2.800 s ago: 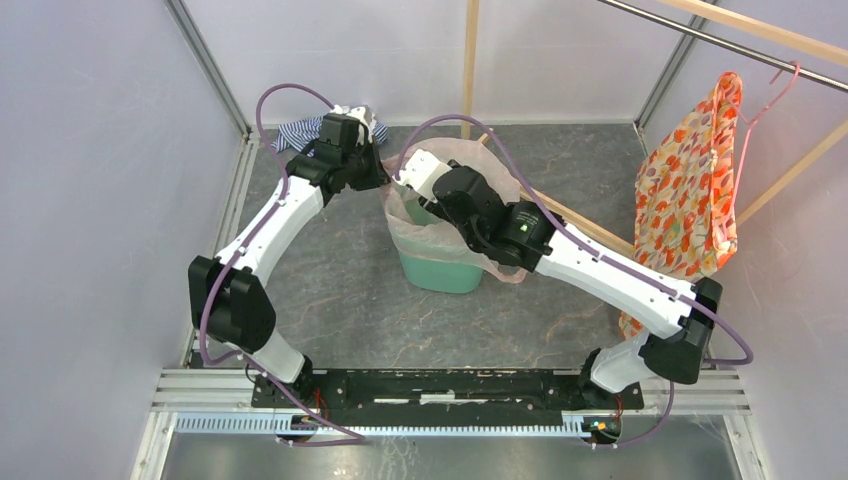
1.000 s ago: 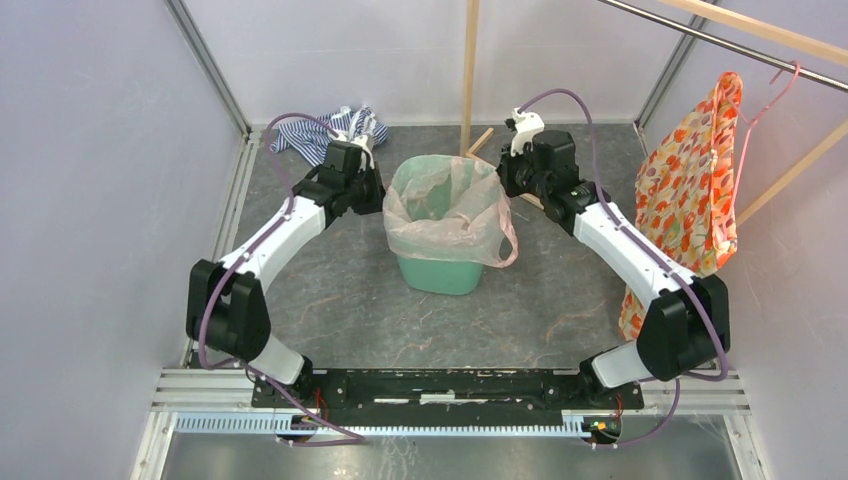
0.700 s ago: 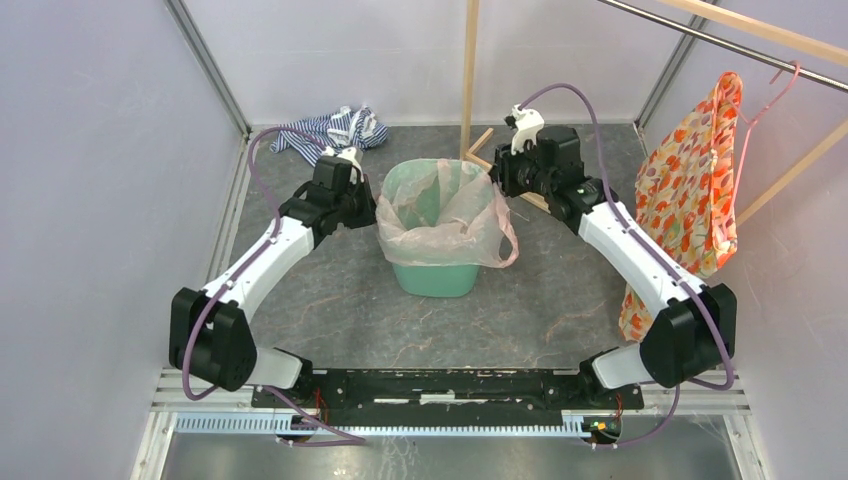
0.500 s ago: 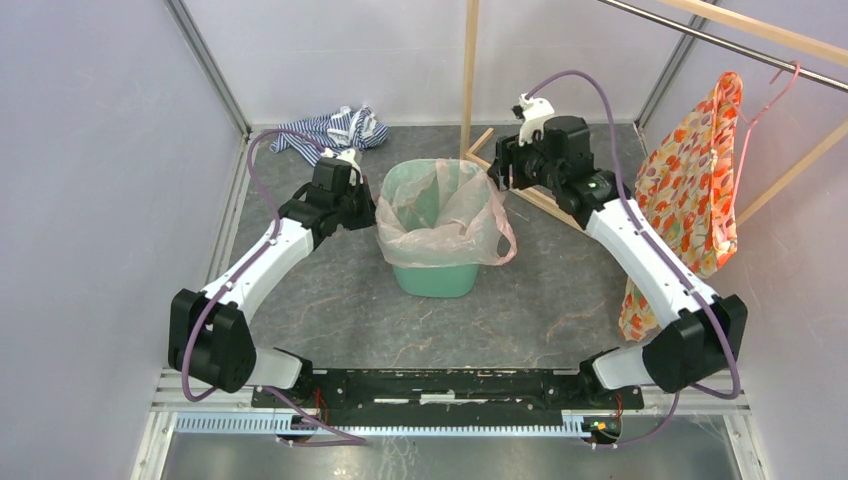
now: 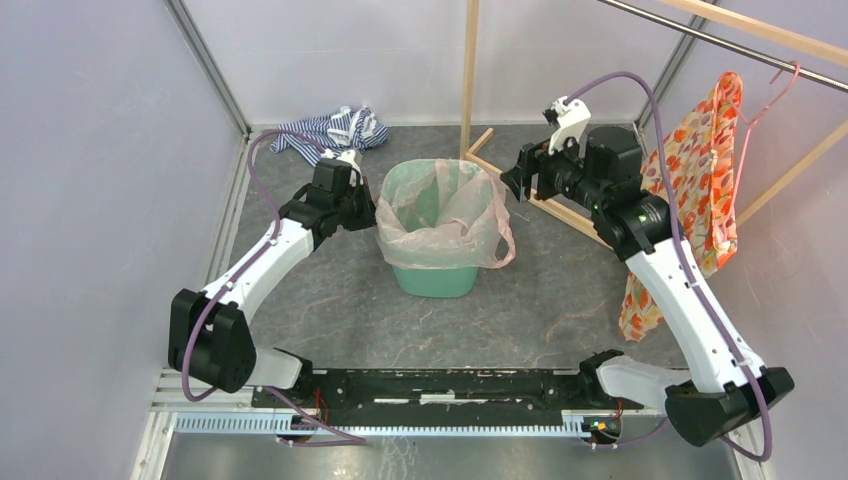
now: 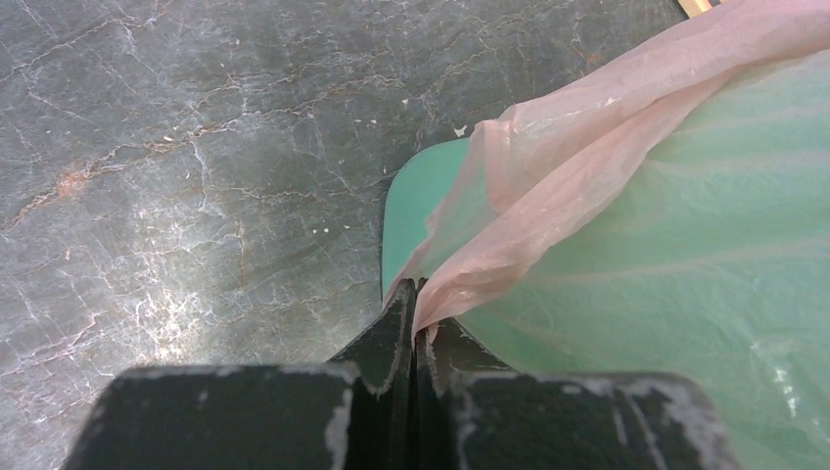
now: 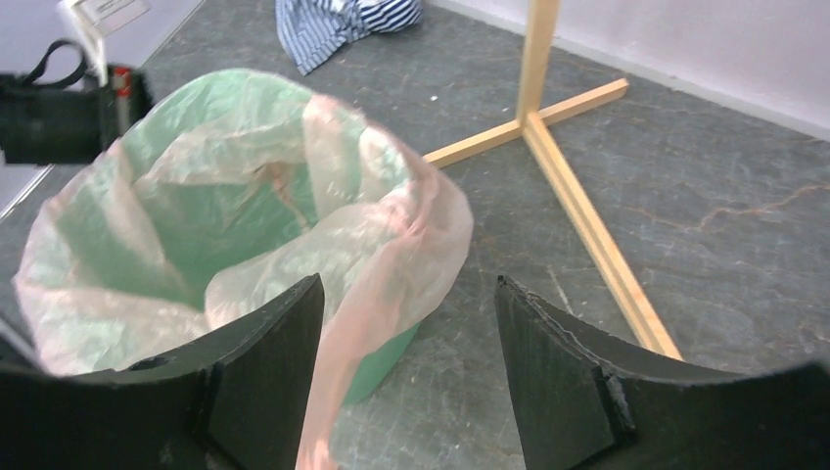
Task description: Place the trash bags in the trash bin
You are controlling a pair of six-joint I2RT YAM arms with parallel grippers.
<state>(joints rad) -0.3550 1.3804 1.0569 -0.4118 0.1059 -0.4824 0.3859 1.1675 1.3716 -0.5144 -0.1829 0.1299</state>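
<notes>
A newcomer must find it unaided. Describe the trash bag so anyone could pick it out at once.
At the middle of the grey floor stands a mint-green bin. The trash bag is the thin pale pink film lining it and spilling over its rim. Unlike the striped cloth behind and the orange floral garment hanging at right, it is see-through plastic.

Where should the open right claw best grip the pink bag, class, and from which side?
Grip the pink bag by its loose flap, which drapes outside the right rim of the bin, and come in from the right. The flap hangs free of the wall and is thin enough to pinch, and the left claw pinches the opposite edge.
</notes>
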